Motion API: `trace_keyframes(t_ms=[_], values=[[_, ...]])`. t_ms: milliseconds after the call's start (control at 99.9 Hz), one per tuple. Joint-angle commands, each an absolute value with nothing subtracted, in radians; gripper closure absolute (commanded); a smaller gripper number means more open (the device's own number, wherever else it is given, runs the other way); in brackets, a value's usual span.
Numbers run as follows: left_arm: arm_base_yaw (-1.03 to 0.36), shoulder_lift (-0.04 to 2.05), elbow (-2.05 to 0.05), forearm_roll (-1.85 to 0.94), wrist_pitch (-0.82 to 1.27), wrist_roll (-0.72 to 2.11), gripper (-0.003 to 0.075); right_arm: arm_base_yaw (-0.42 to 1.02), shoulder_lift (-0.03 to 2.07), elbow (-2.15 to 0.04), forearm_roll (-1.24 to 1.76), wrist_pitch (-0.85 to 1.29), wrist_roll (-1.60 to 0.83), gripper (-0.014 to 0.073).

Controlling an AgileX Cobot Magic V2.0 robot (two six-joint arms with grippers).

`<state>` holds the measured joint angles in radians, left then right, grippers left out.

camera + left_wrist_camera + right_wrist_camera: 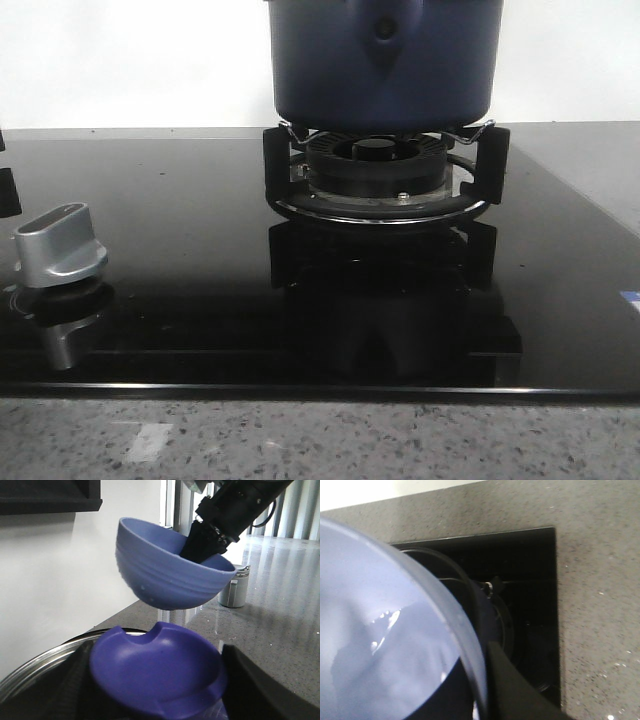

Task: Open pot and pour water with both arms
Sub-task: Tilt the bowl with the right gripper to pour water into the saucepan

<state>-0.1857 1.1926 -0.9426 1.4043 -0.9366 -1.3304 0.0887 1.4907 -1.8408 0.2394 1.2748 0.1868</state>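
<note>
Front view: one pot (385,62) sits on one burner (378,170) at 12 o'clock, one knob (60,246) at 9, roomy glass cooktop (200,300) toward the near edge. Left wrist: left gripper (159,680) grips one lid (157,672); the right gripper (202,542) pinches one tilted bowl (167,570) above it. Right wrist: bowl rim over the pot.

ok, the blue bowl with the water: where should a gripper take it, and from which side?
By the rim, pinched across the wall, one finger inside and one outside, coming down over the edge. The bowl is smooth and round-bottomed with no handle, so its thin upper edge is likely the only part the jaws can span. The right gripper holds it that way now.
</note>
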Motion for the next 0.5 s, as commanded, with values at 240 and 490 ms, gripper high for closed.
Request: trace_keyframes(t_ms=[240, 490], values=[[-0.161, 1.165, -0.973, 1.289, -0.961, -1.334, 0.0406, 0.191, 1.547, -1.921, 0.105, 1.202, 0.222, 0.0655], [-0.158, 1.165, -0.973, 1.289, -0.957, -1.334, 0.0406, 0.289, 1.578, -1.921, -0.154, 1.157, 0.276, 0.0655]])
